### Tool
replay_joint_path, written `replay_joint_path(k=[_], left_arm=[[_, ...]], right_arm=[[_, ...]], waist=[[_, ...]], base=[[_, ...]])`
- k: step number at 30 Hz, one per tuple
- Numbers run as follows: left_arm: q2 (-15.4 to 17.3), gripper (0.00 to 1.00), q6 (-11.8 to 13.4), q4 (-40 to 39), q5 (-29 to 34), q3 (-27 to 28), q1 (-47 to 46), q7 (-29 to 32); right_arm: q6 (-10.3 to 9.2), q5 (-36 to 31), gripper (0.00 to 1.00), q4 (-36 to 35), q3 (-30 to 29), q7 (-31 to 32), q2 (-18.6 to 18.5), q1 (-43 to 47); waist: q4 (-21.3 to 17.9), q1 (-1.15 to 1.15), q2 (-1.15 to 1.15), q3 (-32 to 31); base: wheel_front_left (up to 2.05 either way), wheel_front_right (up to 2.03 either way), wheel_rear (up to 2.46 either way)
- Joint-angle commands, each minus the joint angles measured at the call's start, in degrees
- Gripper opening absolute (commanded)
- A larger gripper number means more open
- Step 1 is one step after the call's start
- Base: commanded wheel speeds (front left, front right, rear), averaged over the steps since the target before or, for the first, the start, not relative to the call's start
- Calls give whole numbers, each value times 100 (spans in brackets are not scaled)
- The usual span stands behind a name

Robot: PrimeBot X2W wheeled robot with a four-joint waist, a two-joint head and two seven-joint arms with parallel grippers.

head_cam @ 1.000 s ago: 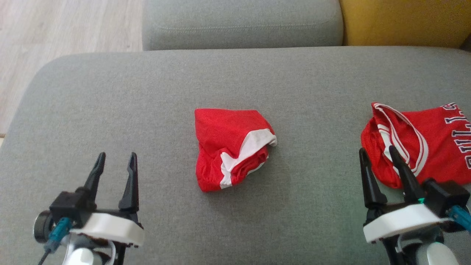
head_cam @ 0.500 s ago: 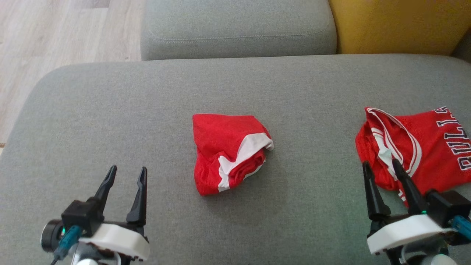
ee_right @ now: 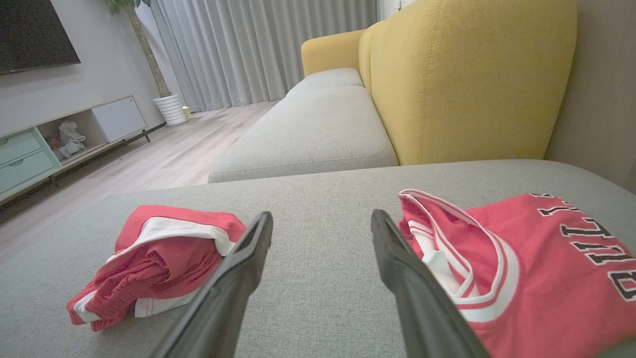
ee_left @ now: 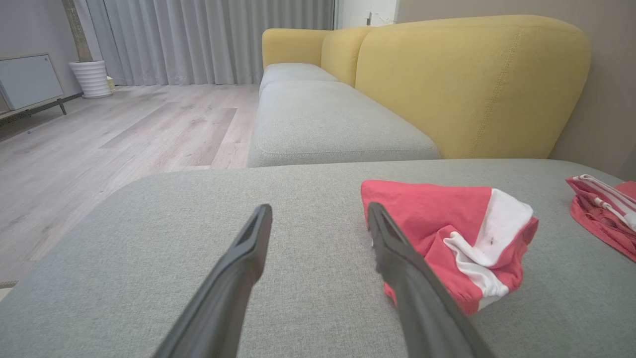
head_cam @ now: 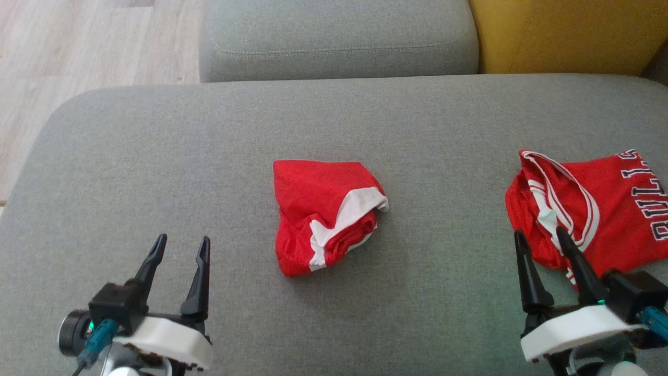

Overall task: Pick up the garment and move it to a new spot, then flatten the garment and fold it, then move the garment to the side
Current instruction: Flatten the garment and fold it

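A crumpled red garment with white trim [head_cam: 323, 211] lies bunched in the middle of the grey sofa seat [head_cam: 209, 156]; the wrist views show it too [ee_left: 457, 233] [ee_right: 159, 253]. My left gripper [head_cam: 180, 245] hovers open at the lower left, well to the garment's left, nothing between its fingers. My right gripper [head_cam: 540, 237] stands open at the lower right, its fingertips just short of a red jersey with dark lettering [head_cam: 605, 203], not touching it. In the right wrist view the jersey [ee_right: 526, 263] lies beside the right finger.
A second grey seat cushion [head_cam: 339, 36] lies beyond the seat, and the yellow sofa back [head_cam: 563, 34] rises at the upper right. Wood floor [head_cam: 78, 47] drops off past the seat's left edge. A cabinet [ee_right: 59, 134] and curtains stand far off.
The head camera tilted, shifting the whole picture down a little. Both grippers sit at about the same height and still open. The garments lie as they were.
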Motion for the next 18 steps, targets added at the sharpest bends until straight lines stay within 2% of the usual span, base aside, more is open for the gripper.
replay_joint_path(k=[1, 18], left_arm=[[144, 100, 44, -212, -11, 206, -242, -21], [142, 100, 12, -238, -31, 140, -490, -56]], right_arm=[[39, 24, 100, -229, 122, -22, -31, -175], [39, -57, 100, 37, 204, -19, -31, -374]], waist=[[2, 0, 0, 10], [118, 0, 0, 281]], base=[[0, 0, 0], [0, 0, 0]])
